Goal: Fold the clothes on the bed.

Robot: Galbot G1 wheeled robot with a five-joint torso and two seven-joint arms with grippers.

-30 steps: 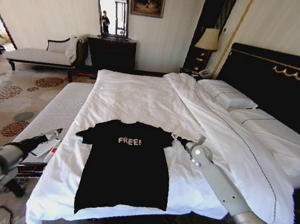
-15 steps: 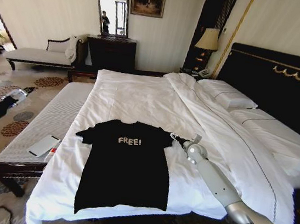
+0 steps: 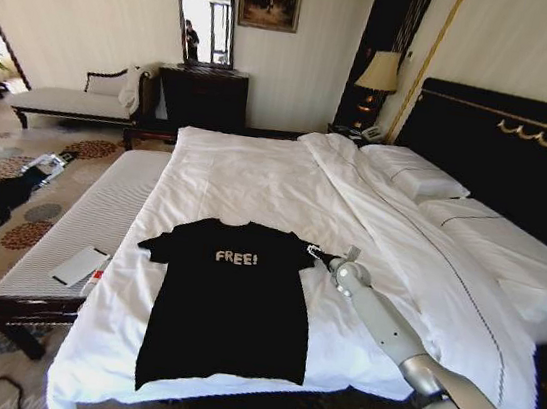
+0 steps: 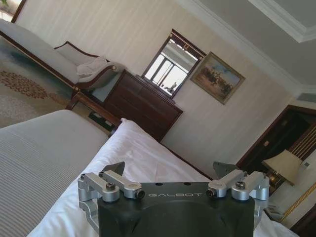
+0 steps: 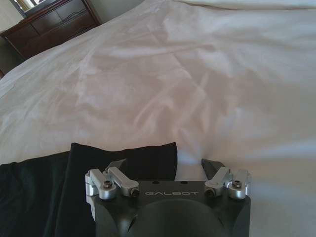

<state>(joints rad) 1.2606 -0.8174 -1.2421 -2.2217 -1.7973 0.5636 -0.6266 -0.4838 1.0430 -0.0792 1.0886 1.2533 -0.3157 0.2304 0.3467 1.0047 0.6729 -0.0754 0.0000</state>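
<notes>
We see the T-shirt (image 3: 231, 300) flat near the bed's (image 3: 257, 177) foot edge; the right gripper (image 5: 165, 165), jaws wide, apparently hovers at its sleeve (image 5: 148, 158); left gripper (image 4: 170, 173) wide.

White block letters reading "FREE!" stood across the chest of the black T-shirt (image 3: 230, 305), which lay on the bed (image 3: 256, 187). "GALBOT" was printed in pale capitals on the dark housing of the left gripper (image 4: 169, 174), and the same word showed on the right gripper (image 5: 165, 168). Any lettering on the flat white item (image 3: 79, 266), at nine o'clock from the shirt, was perhaps too small to read.
</notes>
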